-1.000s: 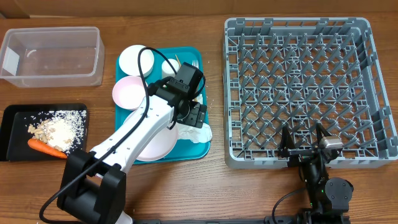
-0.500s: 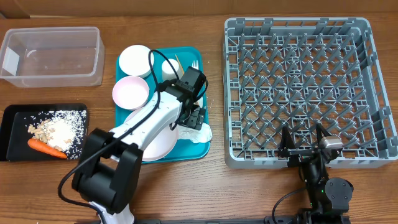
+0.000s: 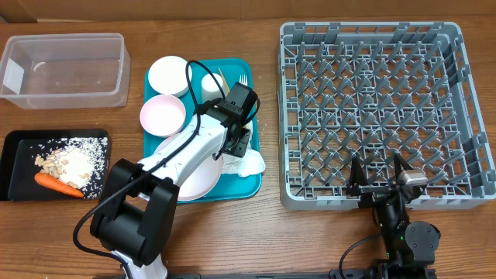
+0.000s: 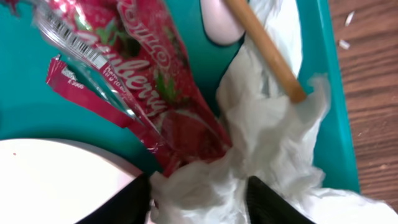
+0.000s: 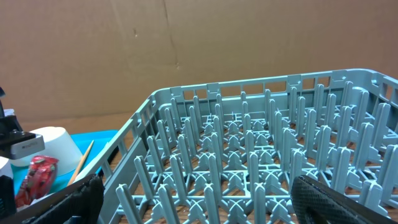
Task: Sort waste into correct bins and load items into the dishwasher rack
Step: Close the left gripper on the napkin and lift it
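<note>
Napkin [image 4: 267, 146] crumpled white, touching red wrapper [image 4: 146, 81]; left hand [image 4: 198, 202] parted, straddling it; right hand [image 5: 199, 202] parted.

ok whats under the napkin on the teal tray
The lower end of the red wrapper seems to run under the white napkin; the wooden stick lies on top. Whatever else it covers is hidden.

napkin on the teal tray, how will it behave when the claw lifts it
The crumpled white napkin looks thin and soft, so it should squash in the left claw and hang limp. Probably very light. It overlaps the red wrapper and the wooden stick lies across it, so either may drag along.
</note>
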